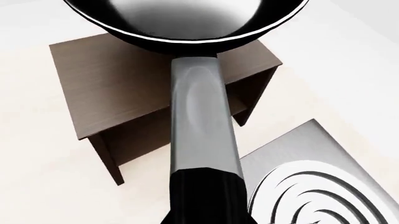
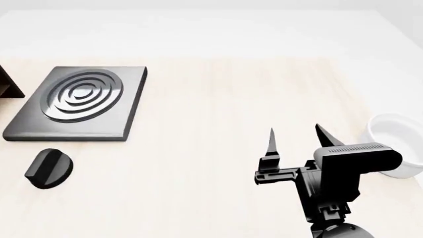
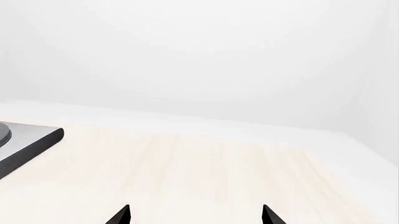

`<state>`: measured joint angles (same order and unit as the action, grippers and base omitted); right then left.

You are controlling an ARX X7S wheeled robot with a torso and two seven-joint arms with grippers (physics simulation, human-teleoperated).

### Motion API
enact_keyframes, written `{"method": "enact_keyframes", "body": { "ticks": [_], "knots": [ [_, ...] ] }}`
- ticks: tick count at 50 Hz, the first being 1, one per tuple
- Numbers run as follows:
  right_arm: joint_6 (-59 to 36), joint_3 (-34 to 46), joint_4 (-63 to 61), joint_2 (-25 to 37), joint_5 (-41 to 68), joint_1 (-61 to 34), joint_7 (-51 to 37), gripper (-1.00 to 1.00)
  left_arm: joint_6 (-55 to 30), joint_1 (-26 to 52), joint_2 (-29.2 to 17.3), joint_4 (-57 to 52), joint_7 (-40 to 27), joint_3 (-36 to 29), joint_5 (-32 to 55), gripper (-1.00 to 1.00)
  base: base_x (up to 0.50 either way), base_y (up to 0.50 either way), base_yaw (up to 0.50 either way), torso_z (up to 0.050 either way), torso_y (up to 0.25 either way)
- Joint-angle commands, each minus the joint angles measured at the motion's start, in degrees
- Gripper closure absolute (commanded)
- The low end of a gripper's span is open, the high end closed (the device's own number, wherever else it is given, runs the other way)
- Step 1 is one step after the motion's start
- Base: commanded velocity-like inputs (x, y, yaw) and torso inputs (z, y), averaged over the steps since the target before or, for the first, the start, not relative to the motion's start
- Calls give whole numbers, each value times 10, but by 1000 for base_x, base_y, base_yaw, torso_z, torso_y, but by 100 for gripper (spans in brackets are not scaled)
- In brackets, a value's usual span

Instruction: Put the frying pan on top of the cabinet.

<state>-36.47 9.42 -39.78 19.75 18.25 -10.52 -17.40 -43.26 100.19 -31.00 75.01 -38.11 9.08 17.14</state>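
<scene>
Right gripper (image 2: pixel 294 138) hangs over the pale wooden table (image 2: pixel 218 99), its two black fingers spread wide with nothing between them, near the white round bowl (image 2: pixel 396 144). Left gripper holds the round black glossy frying pan (image 1: pixel 187 18) by its handle above the dark brown wooden cabinet (image 1: pixel 118 79), long grey handle (image 1: pixel 203 121) reaching back past the grey square burner plate (image 2: pixel 82 101) with its black knob (image 2: pixel 48 168).

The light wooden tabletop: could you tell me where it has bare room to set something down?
The light wooden tabletop lies bare between the grey square burner plate and the white bowl, around the right gripper. The left edge is crowded: plate, black round knob, dark brown wooden cabinet.
</scene>
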Motion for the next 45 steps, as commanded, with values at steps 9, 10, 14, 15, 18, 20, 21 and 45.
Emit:
{"method": "enact_keyframes", "body": {
  "ticks": [9, 10, 14, 15, 18, 20, 21, 45],
  "knots": [
    [1, 2, -1, 3, 2, -1, -4, -100, 21, 16, -1, -2, -33, 8, -63, 100, 0, 0, -1, 0, 0],
    [1, 2, -1, 4, 3, -1, -4, -100, 20, 15, -1, -2, -32, 9, -64, 100, 0, 0, 0, 0, 0],
    [1, 2, -1, 4, 3, -2, -5, -100, 12, 16, 1, -2, -30, 8, -74, 100, 0, 0, -1, 0, -62],
    [1, 2, -1, 4, 3, -2, -6, -100, 11, 15, 2, -2, -28, 8, -77, 100, 0, 0, 0, 0, -250],
    [2, 2, 0, 5, 4, -1, -6, -100, 12, 15, 3, -2, -28, 12, -80, 100, 0, 0, -1, 0, -250],
    [2, 2, 1, 5, 4, -2, -6, -100, 16, 13, 2, -2, -27, 16, -81, 100, 0, 0, 0, -1, -250],
    [2, 2, -1, 5, 5, -1, -6, -100, 15, 12, 0, -2, -30, 22, -78, 100, 0, 0, 0, 0, 0],
    [6, 4, 0, 9, 8, 1, -10, -100, 10, 10, -1, -2, -37, 58, -102, -100, 0, 0, 0, 0, 0]
  ]
}}
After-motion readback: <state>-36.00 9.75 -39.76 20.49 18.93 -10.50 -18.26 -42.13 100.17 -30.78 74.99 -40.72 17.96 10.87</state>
